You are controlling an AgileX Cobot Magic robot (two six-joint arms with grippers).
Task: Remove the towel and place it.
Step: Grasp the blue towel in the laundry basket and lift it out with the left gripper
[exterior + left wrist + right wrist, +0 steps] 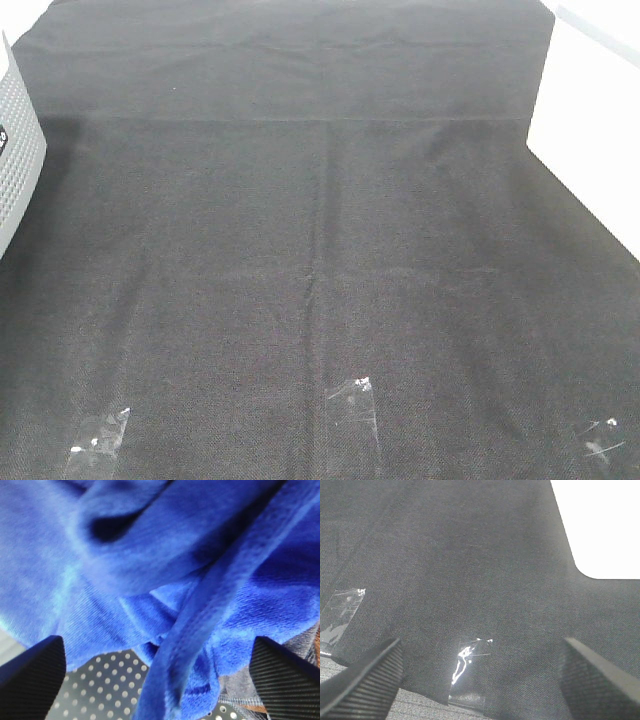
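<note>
Left wrist camera close against towel (150, 555)

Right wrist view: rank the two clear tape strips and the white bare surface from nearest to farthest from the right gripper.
1. Tape strip: lies between the right gripper's open fingers, nearest.
2. Second tape strip: off beyond one finger, on the black cloth.
3. White surface: on the cloth at the upper right, farthest.

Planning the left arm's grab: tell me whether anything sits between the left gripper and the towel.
Nothing visible does. The towel fills the left wrist view directly ahead of the left gripper, drooping between its spread fingers.
</note>
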